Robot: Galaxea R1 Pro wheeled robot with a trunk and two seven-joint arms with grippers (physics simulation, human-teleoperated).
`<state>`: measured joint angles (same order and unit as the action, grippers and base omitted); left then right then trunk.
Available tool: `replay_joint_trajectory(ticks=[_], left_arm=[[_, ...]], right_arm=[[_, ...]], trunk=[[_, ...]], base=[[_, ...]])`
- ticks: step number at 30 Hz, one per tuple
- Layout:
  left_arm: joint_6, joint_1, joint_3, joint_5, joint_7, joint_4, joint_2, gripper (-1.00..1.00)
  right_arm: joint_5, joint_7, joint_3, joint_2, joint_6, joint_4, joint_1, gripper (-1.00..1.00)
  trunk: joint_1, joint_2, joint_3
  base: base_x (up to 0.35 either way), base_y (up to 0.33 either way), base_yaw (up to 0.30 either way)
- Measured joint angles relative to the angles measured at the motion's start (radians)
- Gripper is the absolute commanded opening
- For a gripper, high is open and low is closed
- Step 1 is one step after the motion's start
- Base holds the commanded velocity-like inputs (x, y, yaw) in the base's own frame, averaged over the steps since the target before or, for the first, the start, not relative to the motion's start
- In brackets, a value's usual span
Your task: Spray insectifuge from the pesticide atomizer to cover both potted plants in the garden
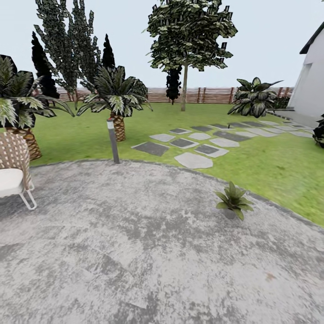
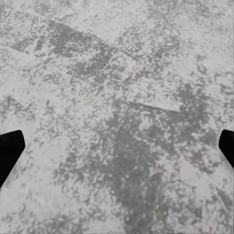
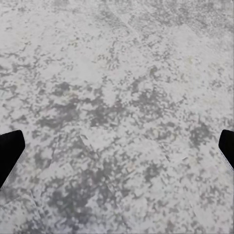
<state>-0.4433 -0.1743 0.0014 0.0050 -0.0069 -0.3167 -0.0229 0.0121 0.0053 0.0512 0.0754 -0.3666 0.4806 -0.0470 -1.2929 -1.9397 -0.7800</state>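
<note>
On the mottled paving [image 1: 148,243], right of the bollard lamp [image 1: 112,140]: one potted plant [image 1: 233,200], pot mostly hidden by leaves. Woven chair [image 1: 13,171] cut off left of the lamp. Left gripper [image 2: 117,151] and right gripper [image 3: 117,151] fingers spread wide, tips cropped.

Paving [image 1: 135,252] mottled grey; lawn [image 1: 279,166] green; potted plant [image 1: 233,200] green.

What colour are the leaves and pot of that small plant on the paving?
The potted plant has green leaves and a grey pot, clearest in the head view.

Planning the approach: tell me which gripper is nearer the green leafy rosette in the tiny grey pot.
Probably right: the potted plant stands right of the head view's centre, the right arm's side. Left gripper and right gripper both face grey paving.
</note>
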Motion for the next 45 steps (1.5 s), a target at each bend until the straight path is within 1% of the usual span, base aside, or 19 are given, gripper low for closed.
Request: replay_joint_trajectory(ticks=[23,26,27,28,32,45], left_arm=[[-0.002,0.000,0.000,-0.001,0.004,0.000,0.001,1.00],[-0.002,0.000,0.000,-0.001,0.004,0.000,0.001,1.00],[-0.003,0.000,0.000,-0.002,0.004,0.000,0.001,1.00],[-0.003,0.000,0.000,-0.002,0.004,0.000,0.000,1.00],[-0.003,0.000,0.000,-0.002,0.004,0.000,0.000,1.00],[-0.003,0.000,0.000,-0.001,0.004,0.000,0.000,1.00]], right_arm=[[-0.001,-0.012,0.004,0.000,0.000,0.000,0.000,1.00],[-0.003,-0.028,0.006,-0.002,0.000,0.001,0.000,1.00],[-0.003,-0.044,0.006,-0.004,0.000,0.001,0.000,1.00],[-0.002,-0.081,0.005,-0.015,0.000,0.000,0.000,1.00],[-0.001,-0.111,0.004,-0.026,0.000,0.000,0.000,1.00],[-0.001,-0.117,0.001,-0.028,0.000,-0.001,0.000,1.00]], trunk=[[0.000,0.000,0.000],[0.000,0.000,0.000],[0.000,0.000,0.000],[0.000,0.000,0.000],[0.000,0.000,0.000],[0.000,0.000,0.000]], base=[[0.336,0.000,0.000],[0.336,0.000,0.000],[0.336,0.000,0.000],[0.336,0.000,0.000],[0.336,0.000,0.000],[0.336,0.000,0.000]])
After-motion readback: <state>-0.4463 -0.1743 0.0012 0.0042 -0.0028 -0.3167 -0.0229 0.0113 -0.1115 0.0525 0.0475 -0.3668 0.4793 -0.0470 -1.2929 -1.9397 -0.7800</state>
